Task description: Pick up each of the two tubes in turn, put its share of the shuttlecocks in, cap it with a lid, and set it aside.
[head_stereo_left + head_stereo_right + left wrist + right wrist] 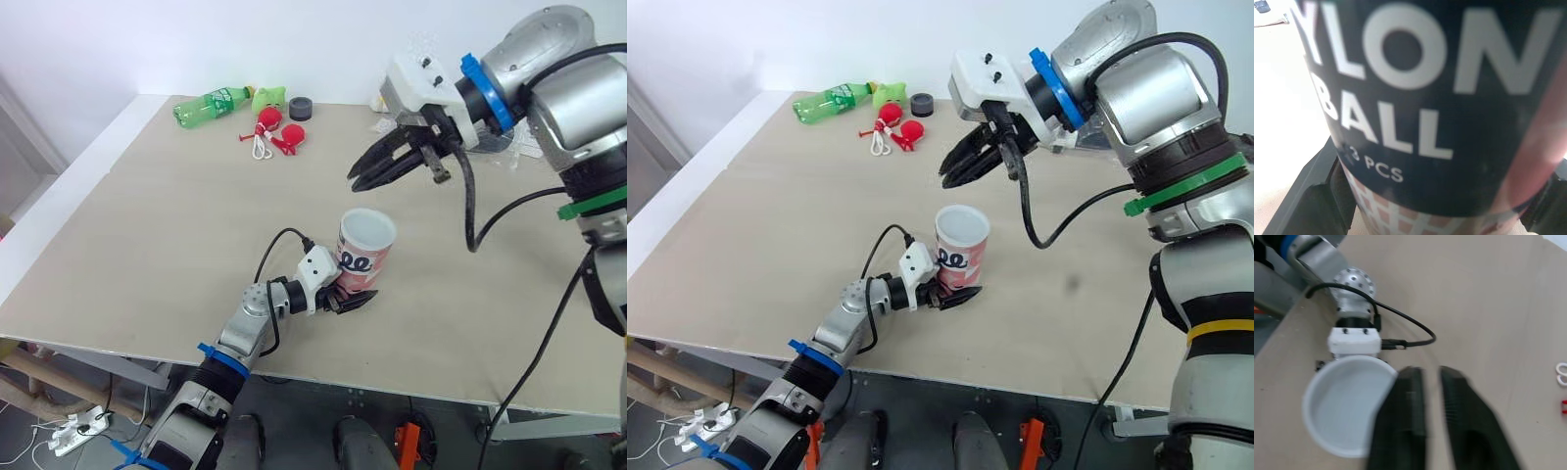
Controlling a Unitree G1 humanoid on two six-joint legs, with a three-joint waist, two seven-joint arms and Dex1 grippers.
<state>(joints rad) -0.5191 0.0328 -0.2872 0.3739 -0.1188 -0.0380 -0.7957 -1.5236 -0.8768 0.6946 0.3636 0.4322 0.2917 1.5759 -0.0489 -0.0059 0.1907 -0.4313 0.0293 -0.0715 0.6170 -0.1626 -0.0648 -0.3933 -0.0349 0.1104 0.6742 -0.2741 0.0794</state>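
Over the front half of the table, the left gripper has its fingers clamped on the lower part of the tube, which is held upright with its uncapped mouth facing up. Above and just beyond it hangs the right gripper, its fingers slightly apart and holding nothing. At the far edge lie a green bottle, red toys and a small dark cylinder.

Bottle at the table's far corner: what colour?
The bottle is green, clearest in the left eye view.
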